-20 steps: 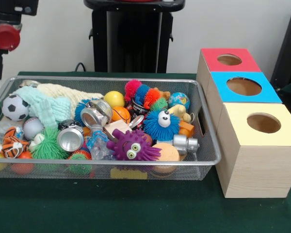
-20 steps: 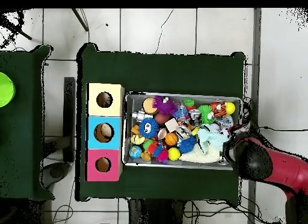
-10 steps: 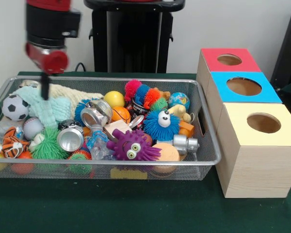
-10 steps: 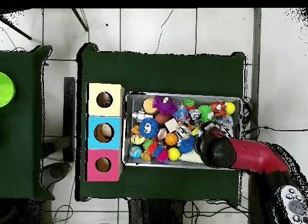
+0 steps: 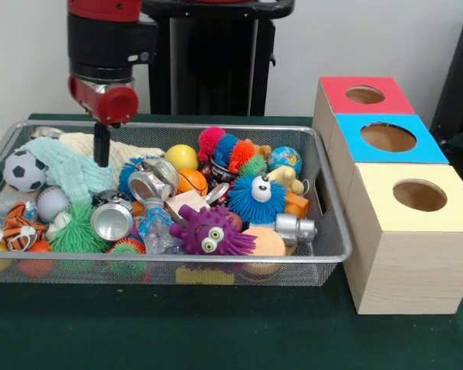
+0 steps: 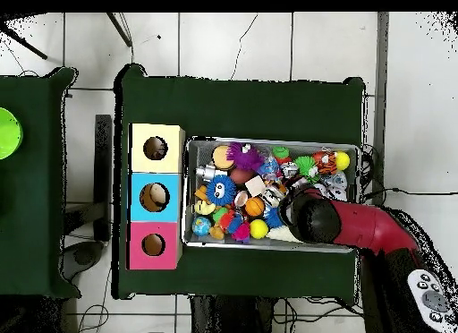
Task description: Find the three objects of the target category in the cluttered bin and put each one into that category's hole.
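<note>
A wire mesh bin (image 5: pixel 170 126) is packed with toys. Among them are a soccer ball (image 5: pixel 23 170), a baseball (image 5: pixel 52 202), a yellow ball (image 5: pixel 181 157), a purple spiky creature (image 5: pixel 211 231), a blue spiky creature (image 5: pixel 256 197) and a shiny metal can (image 5: pixel 112 221). My gripper (image 5: pixel 101 148) hangs over the back left of the bin, just above a mint cloth (image 5: pixel 65 168) and a cream cloth (image 5: pixel 127 149), holding nothing that I can see. In the overhead view the red arm head (image 6: pixel 315 218) covers the gripper and that end of the bin (image 6: pixel 268 141).
Three wooden boxes with round holes stand in a row right of the bin: red (image 5: pixel 365 95), blue (image 5: pixel 387 137), yellow (image 5: pixel 419 195). Overhead they appear as yellow (image 6: pixel 156 149), blue (image 6: pixel 155 197), red (image 6: pixel 154 245). Green cloth (image 5: pixel 216 331) covers the table.
The arm has swung in from beyond the bin's left end, rightwards and lower in the front view. It now hangs over the cloths. Nothing in the bin has moved.
</note>
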Robot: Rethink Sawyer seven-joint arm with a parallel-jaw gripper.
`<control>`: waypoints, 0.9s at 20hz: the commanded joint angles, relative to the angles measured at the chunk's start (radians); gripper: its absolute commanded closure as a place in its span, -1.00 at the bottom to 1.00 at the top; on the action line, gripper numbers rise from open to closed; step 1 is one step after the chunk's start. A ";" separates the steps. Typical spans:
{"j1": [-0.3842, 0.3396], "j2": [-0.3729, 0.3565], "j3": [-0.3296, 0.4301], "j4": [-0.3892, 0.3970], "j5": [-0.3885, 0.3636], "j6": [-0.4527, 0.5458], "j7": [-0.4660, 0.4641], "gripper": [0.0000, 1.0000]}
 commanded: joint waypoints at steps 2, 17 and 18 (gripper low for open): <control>-0.112 0.098 0.126 -0.034 0.018 0.040 -0.113 1.00; -0.197 -0.139 0.179 0.132 0.024 0.165 -0.162 1.00; -0.196 -0.151 0.176 0.140 0.025 0.167 -0.159 1.00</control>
